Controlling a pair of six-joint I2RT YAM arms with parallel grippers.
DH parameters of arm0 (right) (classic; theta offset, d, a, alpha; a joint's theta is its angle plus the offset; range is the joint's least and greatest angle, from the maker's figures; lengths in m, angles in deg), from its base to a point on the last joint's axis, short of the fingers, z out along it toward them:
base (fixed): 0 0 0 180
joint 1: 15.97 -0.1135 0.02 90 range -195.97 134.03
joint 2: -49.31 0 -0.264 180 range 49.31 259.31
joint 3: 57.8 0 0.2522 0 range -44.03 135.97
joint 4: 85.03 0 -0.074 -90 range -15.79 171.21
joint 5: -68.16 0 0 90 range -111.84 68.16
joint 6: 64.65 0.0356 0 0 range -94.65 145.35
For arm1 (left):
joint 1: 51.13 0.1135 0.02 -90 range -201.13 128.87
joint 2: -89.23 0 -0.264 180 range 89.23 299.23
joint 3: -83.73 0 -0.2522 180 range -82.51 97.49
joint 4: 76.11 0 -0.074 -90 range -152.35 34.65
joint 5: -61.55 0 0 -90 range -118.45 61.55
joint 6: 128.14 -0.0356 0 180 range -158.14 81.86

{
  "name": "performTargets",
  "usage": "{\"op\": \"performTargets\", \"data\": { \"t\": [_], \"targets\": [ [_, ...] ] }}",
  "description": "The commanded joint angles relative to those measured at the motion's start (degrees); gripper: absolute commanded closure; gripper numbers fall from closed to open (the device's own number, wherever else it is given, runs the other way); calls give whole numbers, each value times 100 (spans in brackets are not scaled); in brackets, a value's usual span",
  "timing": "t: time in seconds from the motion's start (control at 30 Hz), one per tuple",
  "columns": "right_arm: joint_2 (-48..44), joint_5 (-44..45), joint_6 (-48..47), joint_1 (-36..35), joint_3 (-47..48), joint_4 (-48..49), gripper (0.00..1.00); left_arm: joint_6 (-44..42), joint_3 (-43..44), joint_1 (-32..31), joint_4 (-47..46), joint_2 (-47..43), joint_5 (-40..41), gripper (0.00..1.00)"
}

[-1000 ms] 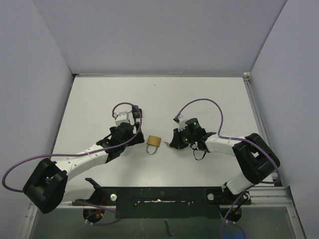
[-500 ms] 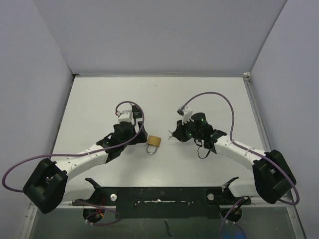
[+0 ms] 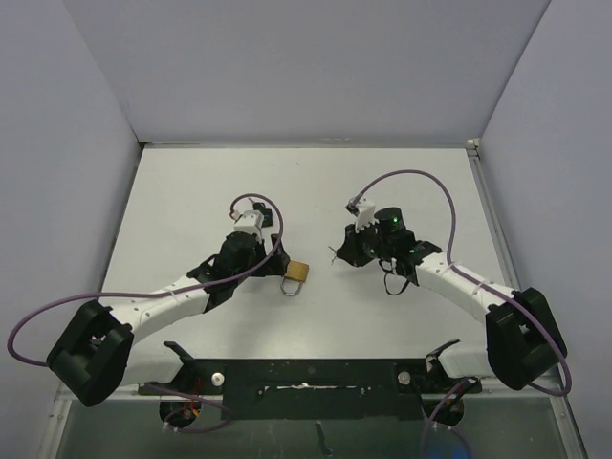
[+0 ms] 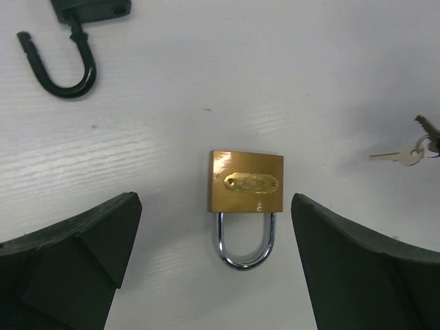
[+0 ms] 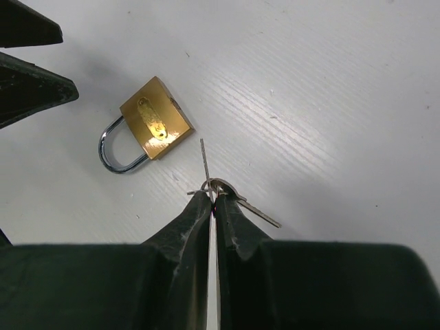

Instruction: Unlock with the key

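Observation:
A brass padlock (image 3: 297,273) with a steel shackle lies flat on the white table, shackle toward the near edge. In the left wrist view the padlock (image 4: 247,183) sits between the wide-apart fingers of my left gripper (image 4: 214,227), which is open and touches nothing. My right gripper (image 5: 213,198) is shut on a key (image 5: 205,161) on a ring, with a second key (image 5: 260,211) sticking out to the side. The held key's blade points toward the padlock (image 5: 155,118) but stays a short way off it. From above, the right gripper (image 3: 337,254) is just right of the padlock.
Grey walls close in the white table (image 3: 191,191) on three sides. A black rail (image 3: 306,378) with the arm bases runs along the near edge. A dark open padlock (image 4: 62,72) shows at the top left of the left wrist view.
The right arm has swung out and back from the near edge, keeping the keys just right of the padlock. The left gripper has crept right, closer around the padlock. The padlock has not moved.

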Motion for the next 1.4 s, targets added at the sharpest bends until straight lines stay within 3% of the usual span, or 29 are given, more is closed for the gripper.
{"op": "performTargets", "data": {
  "t": [0.0,0.13,0.4,0.67,1.37],
  "targets": [
    [38,-515,-207,42,292,31,100,-431,-7,-48,-1292,60,-809,11],
    [126,-756,-279,61,360,-35,100,-765,-24,-43,-2120,219,-1570,19],
    [169,-1107,-202,97,328,98,100,-919,269,-49,-2533,829,-2470,29],
    [220,-1246,-188,114,300,157,100,-874,225,-47,-2737,958,-2601,30],
    [362,-1209,-192,155,380,-2,100,-999,212,-53,-2028,744,-2248,29]
  ]
}}
